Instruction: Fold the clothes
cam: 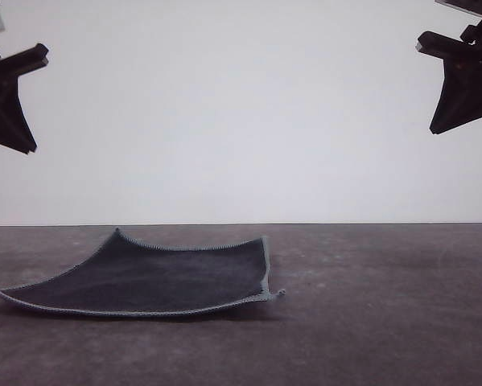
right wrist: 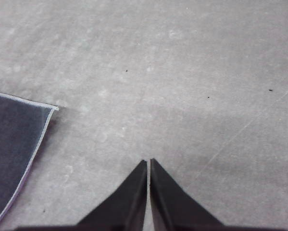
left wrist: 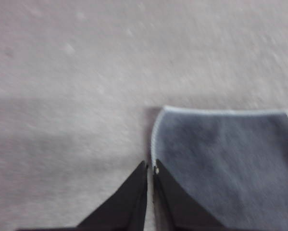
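Note:
The clothes, a dark slate-grey square cloth (cam: 152, 279) with light stitched edging, lie spread on the dark table (cam: 369, 322), left of centre, with the corners curling up a little. Both arms hang high above the table, left (cam: 7, 96) and right (cam: 466, 76), well clear of the cloth. In the left wrist view my left gripper (left wrist: 150, 166) is shut and empty, its tips above the cloth's edge (left wrist: 156, 139). The right wrist view has my right gripper (right wrist: 148, 161) shut and empty over bare table, with the cloth's corner (right wrist: 18, 130) off to one side.
A plain white wall (cam: 241, 112) stands behind the table's far edge. The tabletop right of the cloth is bare grey surface (right wrist: 182, 72) with faint scuffs.

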`<act>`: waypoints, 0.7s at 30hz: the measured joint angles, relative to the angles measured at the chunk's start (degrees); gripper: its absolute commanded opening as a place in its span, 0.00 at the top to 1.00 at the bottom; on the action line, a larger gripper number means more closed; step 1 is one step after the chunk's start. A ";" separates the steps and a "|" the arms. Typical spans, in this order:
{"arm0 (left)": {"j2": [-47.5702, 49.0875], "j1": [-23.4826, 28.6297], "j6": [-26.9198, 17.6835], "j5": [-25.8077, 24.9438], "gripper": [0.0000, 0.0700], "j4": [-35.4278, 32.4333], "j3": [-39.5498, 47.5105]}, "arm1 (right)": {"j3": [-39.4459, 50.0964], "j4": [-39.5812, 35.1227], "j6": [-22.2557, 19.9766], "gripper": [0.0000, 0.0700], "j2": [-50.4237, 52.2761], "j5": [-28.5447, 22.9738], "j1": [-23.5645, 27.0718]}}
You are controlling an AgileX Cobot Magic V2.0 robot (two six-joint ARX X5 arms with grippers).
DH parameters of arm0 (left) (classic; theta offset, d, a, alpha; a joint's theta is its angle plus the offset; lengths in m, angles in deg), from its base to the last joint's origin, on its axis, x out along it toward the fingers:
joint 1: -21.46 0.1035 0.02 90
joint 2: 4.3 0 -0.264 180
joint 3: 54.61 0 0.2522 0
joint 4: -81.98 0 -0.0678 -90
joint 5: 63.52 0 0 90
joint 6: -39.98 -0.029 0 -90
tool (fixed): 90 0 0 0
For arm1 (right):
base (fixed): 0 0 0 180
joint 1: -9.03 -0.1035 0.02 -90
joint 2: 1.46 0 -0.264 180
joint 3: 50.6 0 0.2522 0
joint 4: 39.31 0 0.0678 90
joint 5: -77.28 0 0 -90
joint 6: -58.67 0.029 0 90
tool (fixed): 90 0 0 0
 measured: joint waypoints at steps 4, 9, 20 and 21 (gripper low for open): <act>-0.22 0.00 -0.13 -1.28 0.98 -0.25 0.00 | 0.00 -0.08 0.00 0.99 0.00 0.02 0.00; -0.22 0.00 -0.11 -1.30 0.57 -0.85 -0.04 | 0.00 -0.06 -0.16 0.70 0.00 1.00 0.02; -0.21 0.00 -0.08 -1.32 0.20 -2.49 -0.04 | 0.00 0.37 -0.83 0.12 0.00 3.06 0.02; -0.19 0.00 -0.02 -1.32 0.20 -3.04 -0.04 | 0.00 0.37 -0.83 0.12 0.00 3.25 0.02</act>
